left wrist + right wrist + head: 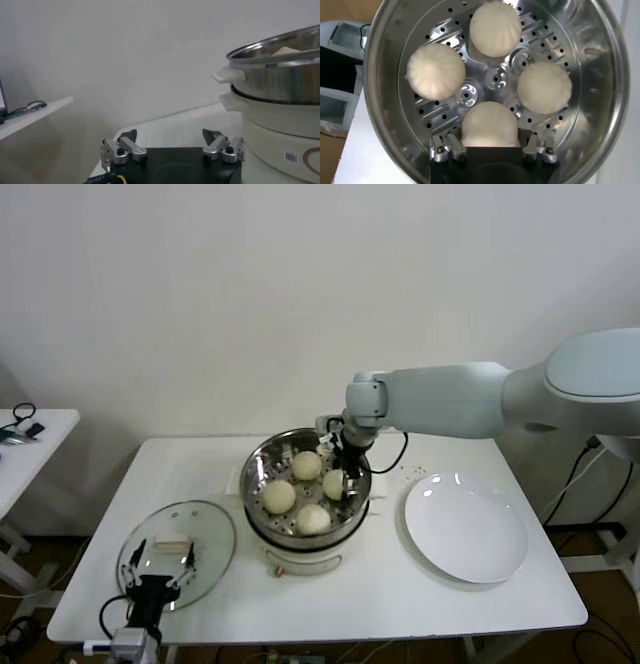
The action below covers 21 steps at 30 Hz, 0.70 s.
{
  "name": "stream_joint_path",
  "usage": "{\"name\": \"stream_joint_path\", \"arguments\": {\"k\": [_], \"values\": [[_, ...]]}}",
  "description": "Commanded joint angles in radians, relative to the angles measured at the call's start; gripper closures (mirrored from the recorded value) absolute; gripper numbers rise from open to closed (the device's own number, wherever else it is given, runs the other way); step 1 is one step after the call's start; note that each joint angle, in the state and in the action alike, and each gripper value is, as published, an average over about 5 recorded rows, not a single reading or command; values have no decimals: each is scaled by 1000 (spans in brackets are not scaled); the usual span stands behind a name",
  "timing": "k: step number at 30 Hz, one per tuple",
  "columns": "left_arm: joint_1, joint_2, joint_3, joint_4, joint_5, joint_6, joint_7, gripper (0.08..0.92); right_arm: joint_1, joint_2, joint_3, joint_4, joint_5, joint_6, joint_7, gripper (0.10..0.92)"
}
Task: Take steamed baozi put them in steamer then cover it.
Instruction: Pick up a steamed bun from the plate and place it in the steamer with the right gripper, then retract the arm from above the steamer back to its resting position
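Four steamed baozi lie in the steamer, the right gripper almost fully open astride the nearest, which could be dragged out should a finger catch; left gripper wide above the cover.

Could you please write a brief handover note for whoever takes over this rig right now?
Right end effector: down in the steamer, around the fourth baozi, almost fully open.
Left end effector: open, over the cover lying on the table left of the steamer.
Done: all four baozi in the steamer; plate empty.
Left: withdraw the right arm, put the cover on.
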Motion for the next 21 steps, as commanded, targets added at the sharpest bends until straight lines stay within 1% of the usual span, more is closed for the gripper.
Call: {"name": "stream_joint_path", "arguments": {"k": [1,7,14,21], "values": [[0,1,1,-1,0,0,0,177,-22,5,9,-5,-19,-10,0,299],[2,1,2,-5,2,0,-2,177,-12,-3,25,-5,-15,-13,-17,211],[5,0,2,-8,6,-1,-3,177,20,-31,46,-3,-18,-3,-66,203],[4,-5,6,-13,15,0,-6,177,46,-111,127,-16,1,31,-92,203]]}}
